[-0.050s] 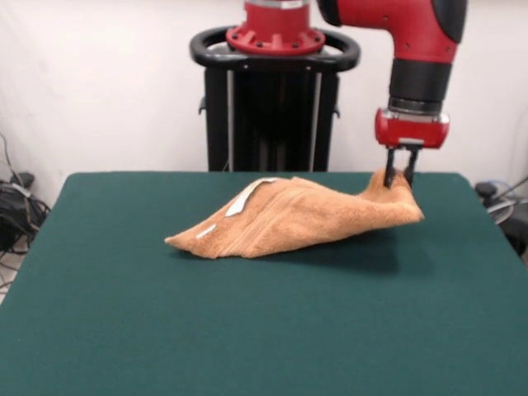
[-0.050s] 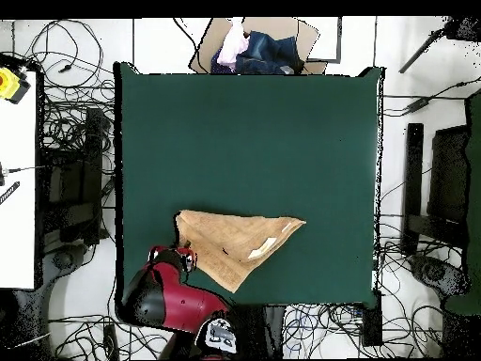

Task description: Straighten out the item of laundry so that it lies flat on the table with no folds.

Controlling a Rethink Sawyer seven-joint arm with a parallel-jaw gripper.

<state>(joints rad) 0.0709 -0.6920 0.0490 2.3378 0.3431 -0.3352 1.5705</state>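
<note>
One corner of the folded orange-tan terry towel (image 1: 297,216) is pinched in my closed pincer (image 1: 399,176), lifted off the dark green felt surface (image 1: 247,330); drawing outward, low and slow, should unfold it.

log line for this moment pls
gripper: shut on towel corner, lifted | towel: folded, rest on table | white label: showing | flat: no
</note>
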